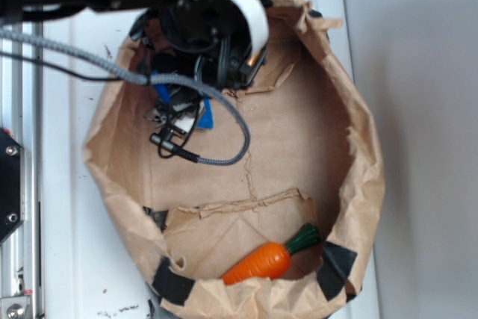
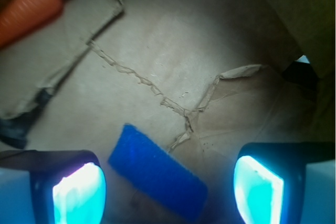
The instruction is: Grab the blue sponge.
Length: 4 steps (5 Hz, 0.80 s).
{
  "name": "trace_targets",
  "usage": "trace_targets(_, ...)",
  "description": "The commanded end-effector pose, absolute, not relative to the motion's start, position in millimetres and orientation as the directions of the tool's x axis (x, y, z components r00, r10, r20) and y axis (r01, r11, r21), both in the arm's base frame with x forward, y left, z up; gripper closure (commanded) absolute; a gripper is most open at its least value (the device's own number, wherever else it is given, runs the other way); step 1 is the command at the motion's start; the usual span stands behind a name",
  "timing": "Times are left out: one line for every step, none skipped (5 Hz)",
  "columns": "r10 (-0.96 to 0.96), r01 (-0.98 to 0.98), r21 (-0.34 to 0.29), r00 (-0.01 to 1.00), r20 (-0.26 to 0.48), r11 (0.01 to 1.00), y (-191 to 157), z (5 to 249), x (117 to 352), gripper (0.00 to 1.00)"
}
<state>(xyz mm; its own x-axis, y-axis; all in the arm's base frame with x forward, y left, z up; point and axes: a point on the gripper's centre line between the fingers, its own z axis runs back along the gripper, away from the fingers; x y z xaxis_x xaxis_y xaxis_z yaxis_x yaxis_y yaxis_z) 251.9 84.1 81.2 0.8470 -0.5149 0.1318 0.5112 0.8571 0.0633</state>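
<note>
The blue sponge (image 2: 157, 174) lies flat on the brown paper, slanted, between my two fingers in the wrist view. In the exterior view only a small blue patch of the sponge (image 1: 206, 116) shows under the arm. My gripper (image 2: 168, 192) is open, with its glowing pads (image 2: 80, 195) on either side of the sponge and not touching it. In the exterior view the gripper (image 1: 183, 110) is mostly hidden by the black arm and cables at the upper left of the paper bag.
The orange carrot with green top (image 1: 269, 258) lies at the bag's near edge and shows at the wrist view's upper left (image 2: 29, 9). The brown paper bag (image 1: 358, 147) has raised crumpled walls all round. A grey cable (image 1: 224, 110) loops over the bag floor.
</note>
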Motion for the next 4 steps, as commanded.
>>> trace_targets(-0.584,0.569,0.133,0.797,0.152,0.811,77,63,267,0.00)
trace_targets(-0.630,0.608,0.172,0.764,0.138,0.775,77,43,263,0.00)
trace_targets(-0.638,0.624,0.141,0.762,0.109,0.769,80,50,257,0.00)
trace_targets(-0.648,0.641,0.099,0.755,0.096,0.761,82,62,253,0.00)
